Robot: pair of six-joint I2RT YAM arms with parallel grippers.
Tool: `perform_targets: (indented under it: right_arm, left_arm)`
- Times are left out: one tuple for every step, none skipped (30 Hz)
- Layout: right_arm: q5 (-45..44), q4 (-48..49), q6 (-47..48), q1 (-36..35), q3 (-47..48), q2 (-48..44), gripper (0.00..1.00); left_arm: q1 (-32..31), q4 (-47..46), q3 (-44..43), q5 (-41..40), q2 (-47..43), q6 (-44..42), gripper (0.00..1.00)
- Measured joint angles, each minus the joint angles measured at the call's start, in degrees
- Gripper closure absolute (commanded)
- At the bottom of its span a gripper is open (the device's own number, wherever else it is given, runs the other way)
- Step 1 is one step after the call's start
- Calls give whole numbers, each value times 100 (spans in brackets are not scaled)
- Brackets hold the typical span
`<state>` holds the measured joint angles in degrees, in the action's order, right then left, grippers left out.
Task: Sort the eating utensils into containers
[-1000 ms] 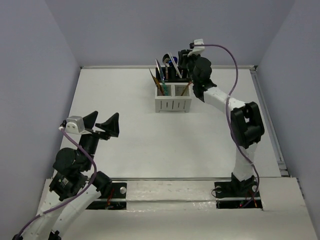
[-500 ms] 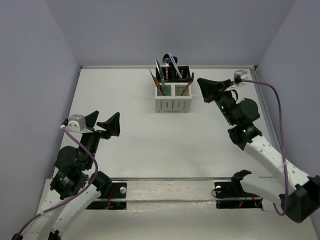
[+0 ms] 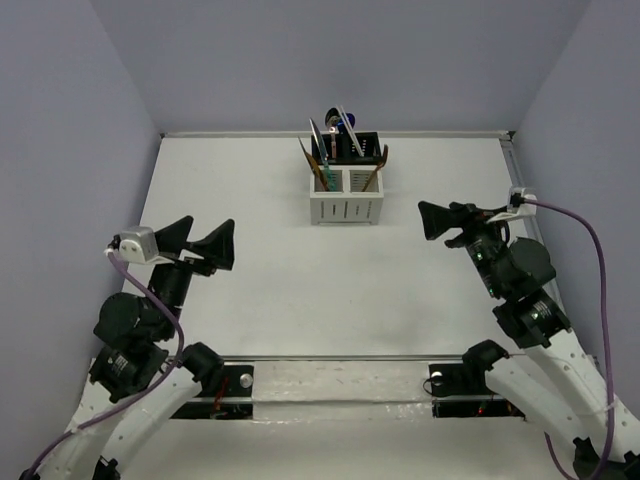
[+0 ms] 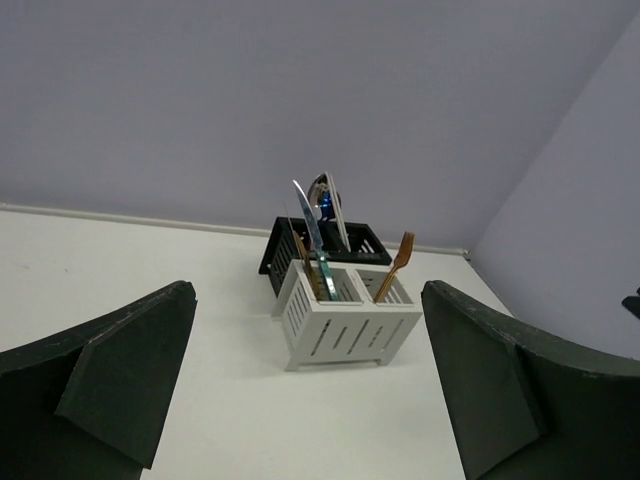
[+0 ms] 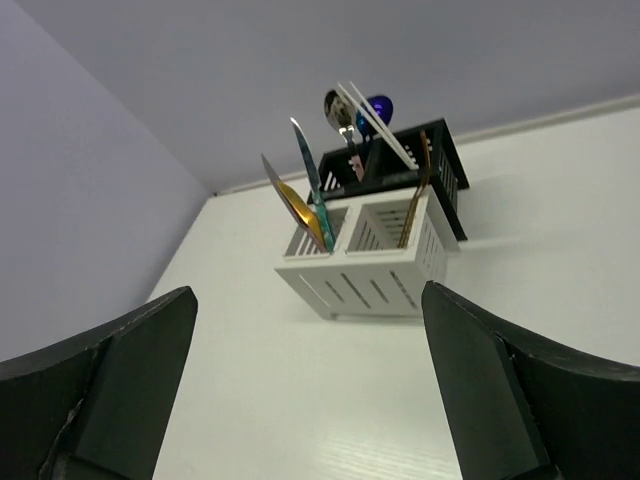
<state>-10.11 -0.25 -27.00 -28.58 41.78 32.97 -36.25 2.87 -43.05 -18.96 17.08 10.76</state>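
Having pulled my right fingers (image 3: 438,216) back from the caddy (image 3: 347,196), spread and empty like the left fingers (image 3: 216,246), I judge the utensils (image 3: 322,152) all sorted.

A white table (image 3: 300,300) with a matte top takes up the whole floor of the enclosure. Plain lavender-grey walls close it in on three sides: a back wall (image 3: 330,60), a left wall (image 3: 60,150) and a right wall (image 3: 600,90). A thin pale lip (image 3: 230,133) runs along the table's far edge and a narrow rail (image 3: 537,240) along its right edge. A glossy white board (image 3: 340,382) spans the near edge. The light is soft and even, and shadows are faint.
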Motion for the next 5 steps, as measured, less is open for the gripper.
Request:
perform_targets:
  right_arm:
    - [-2, -144, -11, 0, 0, 0, 0]
    - [4, -236, -28, 0, 0, 2, 0]
    - [28, -330, -42, 0, 0, 11, 0]
    - [52, -400, -50, 0, 0, 11, 0]
    - [103, -450, -74, 0, 0, 11, 0]
  left_arm:
    - [0, -4, -55, 11, -15, -2, 1]
    - [0, -7, -94, 26, -28, -2, 1]
    - [0, -11, -127, 46, -37, -2, 1]
    - [0, -17, -144, 63, -39, -4, 1]
    - [0, -9, -155, 87, -39, -4, 1]
